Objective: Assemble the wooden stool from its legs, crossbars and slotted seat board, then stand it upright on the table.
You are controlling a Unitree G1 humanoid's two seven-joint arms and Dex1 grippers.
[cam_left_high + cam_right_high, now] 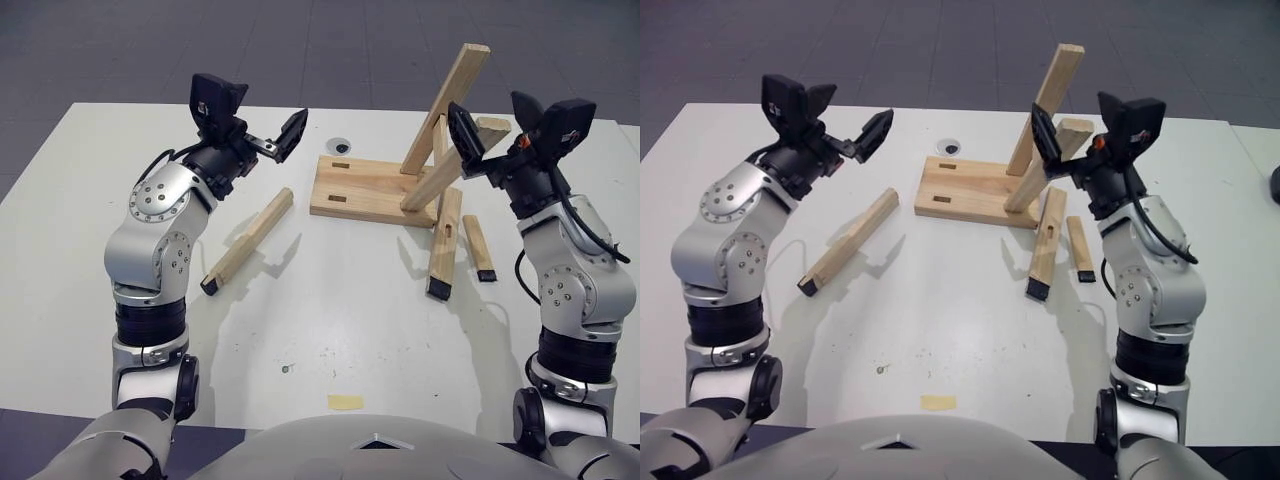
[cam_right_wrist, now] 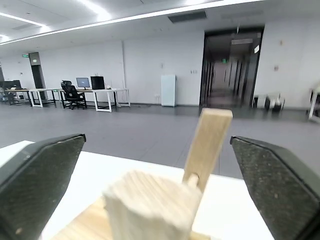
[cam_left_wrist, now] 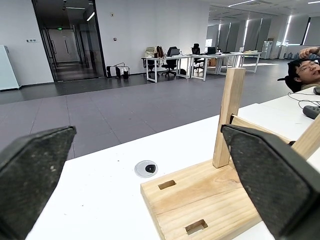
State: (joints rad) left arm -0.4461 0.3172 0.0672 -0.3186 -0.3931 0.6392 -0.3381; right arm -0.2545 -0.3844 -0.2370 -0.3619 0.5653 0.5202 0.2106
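The slotted seat board (image 1: 365,192) lies flat at the table's far middle. From its right end a leg (image 1: 447,105) rises tilted, with a second leaning piece (image 1: 442,178) joined to it. Its cut end (image 2: 150,205) sits between my right gripper's open fingers (image 2: 35,180) without touching them. My right gripper (image 1: 510,130) hovers at that end. One loose leg (image 1: 250,240) lies left of the board. Another leg (image 1: 445,243) and a short crossbar (image 1: 479,247) lie to the right. My left gripper (image 1: 255,120) hangs open and empty above the table, left of the board (image 3: 200,200).
A round cable grommet (image 1: 341,146) sits in the table just behind the board. A scrap of yellow tape (image 1: 345,402) lies near the front edge. The white tabletop (image 1: 330,310) is bare between the loose legs and the front.
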